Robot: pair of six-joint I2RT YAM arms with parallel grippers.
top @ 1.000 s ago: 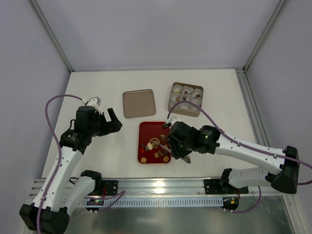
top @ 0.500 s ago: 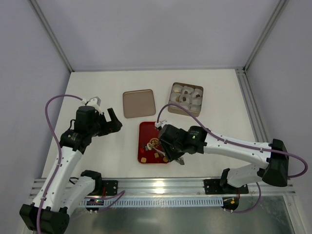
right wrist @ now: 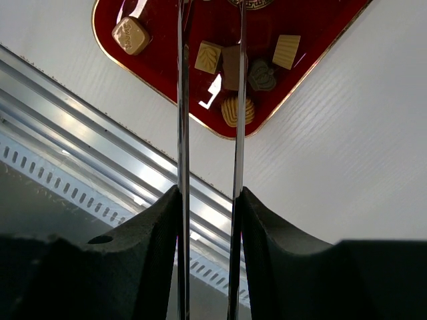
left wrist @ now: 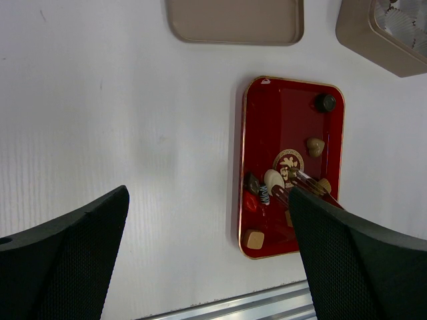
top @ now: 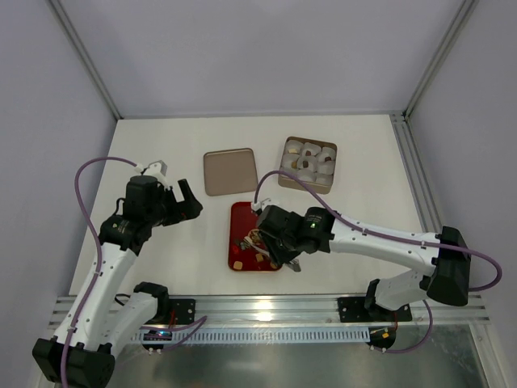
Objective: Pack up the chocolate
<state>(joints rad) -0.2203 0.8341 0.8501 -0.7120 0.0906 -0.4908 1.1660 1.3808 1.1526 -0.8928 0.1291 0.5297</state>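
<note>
Top: right gripper [top: 253, 237] is hovering over the chocolate [top: 238, 263] in the red tray [top: 242, 212], far nearer than the wide-spread left gripper [top: 191, 202]. Left wrist: the right gripper's blades [left wrist: 308, 184] are reaching in just beside the whitish piece [left wrist: 273, 180]. Right wrist: blades are running narrowly apart, tips cropped, so can't tell if they're pinching anything.

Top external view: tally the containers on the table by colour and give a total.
Red: 1, the red tray
Tan: 2, the flat lid and the box of paper cups
Total: 3
</note>
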